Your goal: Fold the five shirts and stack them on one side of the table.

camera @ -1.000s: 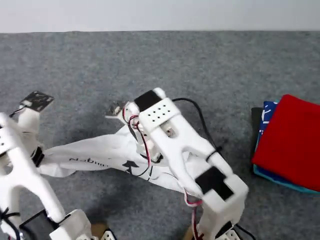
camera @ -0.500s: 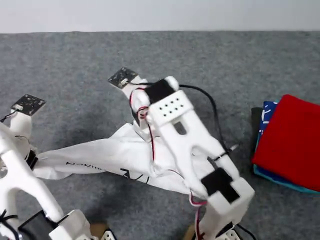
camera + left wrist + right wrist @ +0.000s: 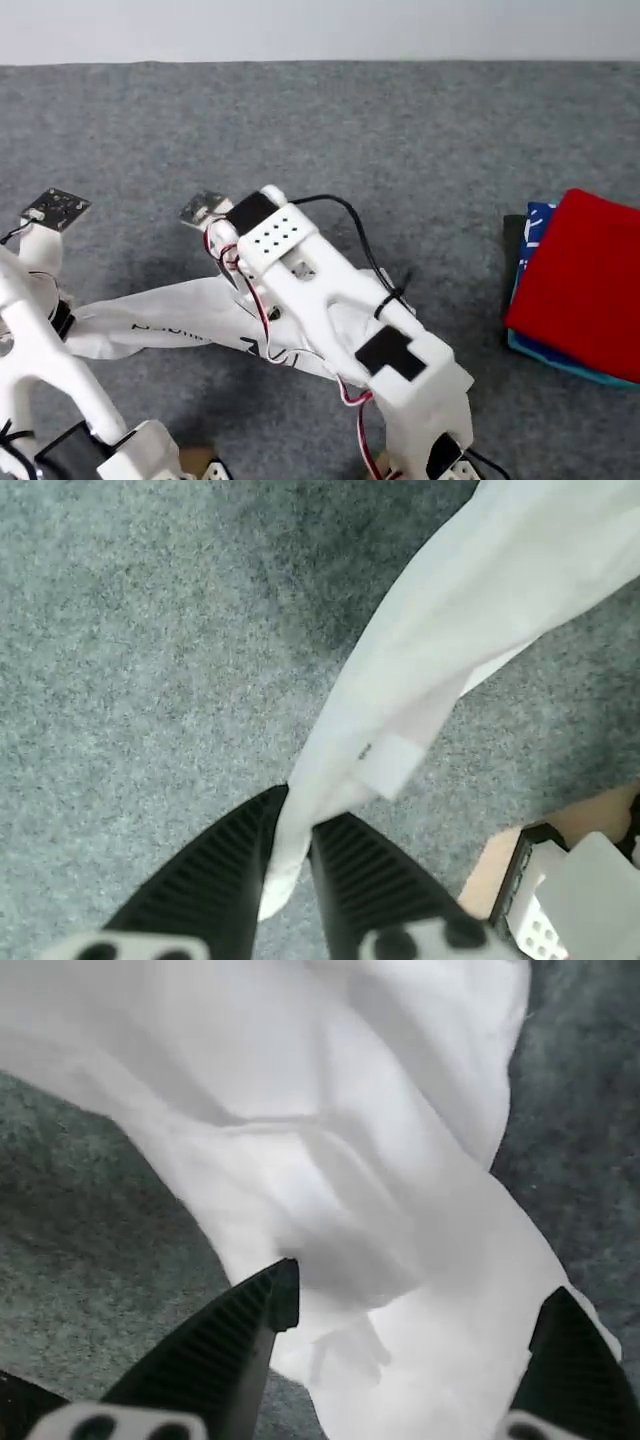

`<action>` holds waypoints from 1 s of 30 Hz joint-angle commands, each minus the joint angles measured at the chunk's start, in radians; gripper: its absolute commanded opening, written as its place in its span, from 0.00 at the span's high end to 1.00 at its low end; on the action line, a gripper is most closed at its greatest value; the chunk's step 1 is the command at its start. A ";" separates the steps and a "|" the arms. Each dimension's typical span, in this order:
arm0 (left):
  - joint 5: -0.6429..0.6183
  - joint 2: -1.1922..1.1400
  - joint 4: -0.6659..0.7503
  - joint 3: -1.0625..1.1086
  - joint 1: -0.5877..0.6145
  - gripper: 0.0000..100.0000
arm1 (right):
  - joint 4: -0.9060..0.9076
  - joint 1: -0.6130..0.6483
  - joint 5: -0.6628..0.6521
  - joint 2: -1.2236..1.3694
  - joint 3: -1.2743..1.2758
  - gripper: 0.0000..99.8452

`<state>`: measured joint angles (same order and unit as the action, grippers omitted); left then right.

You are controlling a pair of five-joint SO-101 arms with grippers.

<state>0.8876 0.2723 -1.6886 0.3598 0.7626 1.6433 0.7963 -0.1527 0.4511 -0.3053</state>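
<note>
Grey felt tabletop (image 3: 450, 150), pale wall (image 3: 320, 30) behind

Tabletop (image 3: 450, 140), covered throughout in a grey, felt-like fabric, is viewed from above; its nap is shown as coarse and mottled in the wrist views. A plain pale wall (image 3: 320, 30) is seen as a band along the far edge. Soft-edged shadows are cast on the fabric by diffuse light. A tan wooden patch (image 3: 495, 865) is exposed at the near edge.
</note>
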 commanded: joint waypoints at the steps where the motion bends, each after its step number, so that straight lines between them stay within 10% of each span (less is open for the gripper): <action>1: 0.012 0.029 0.015 -0.002 0.005 0.99 | -0.021 0.001 0.003 0.042 -0.051 0.64; 5: 0.012 0.029 0.015 -0.002 0.005 0.99 | -0.002 -0.012 -0.064 0.073 -0.060 0.68; 11: 0.012 0.032 0.015 -0.002 0.003 0.99 | 0.113 -0.021 -0.198 0.058 -0.227 1.00; 25: 0.011 0.037 -0.021 -0.090 0.003 0.99 | 0.154 -0.101 -0.296 -0.116 -0.348 0.99; 30: 0.011 0.032 -0.020 -0.084 0.003 0.99 | 0.154 -0.056 -0.158 -0.125 -0.229 0.84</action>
<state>0.8876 0.2723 -1.6993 0.3092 0.7626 1.7568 0.7165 -0.3874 0.3882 -0.5646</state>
